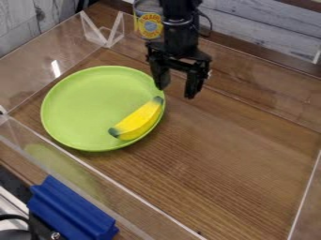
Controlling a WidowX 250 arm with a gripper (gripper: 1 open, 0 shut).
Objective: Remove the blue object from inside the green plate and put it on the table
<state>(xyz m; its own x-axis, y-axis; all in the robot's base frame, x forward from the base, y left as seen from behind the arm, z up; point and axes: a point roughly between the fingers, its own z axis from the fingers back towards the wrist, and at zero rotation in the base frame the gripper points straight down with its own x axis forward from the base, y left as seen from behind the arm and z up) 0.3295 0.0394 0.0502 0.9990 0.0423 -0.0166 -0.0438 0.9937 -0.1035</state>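
The object (138, 119) is a small curved banana-shaped piece, yellow with a dark greenish tip, lying inside the green plate (78, 103) near its right rim. The plate is large, round and lime green, resting on the brown wood-grain table (232, 150). My black gripper (177, 85) points straight down and hangs just past the plate's upper right rim, above and to the right of the piece. Its fingers stand open with nothing between them.
Clear acrylic walls (75, 42) border the table. A large blue ridged block (69, 217) sits at the bottom left, outside the front wall. A yellow-labelled can (149, 23) stands behind the arm at the back.
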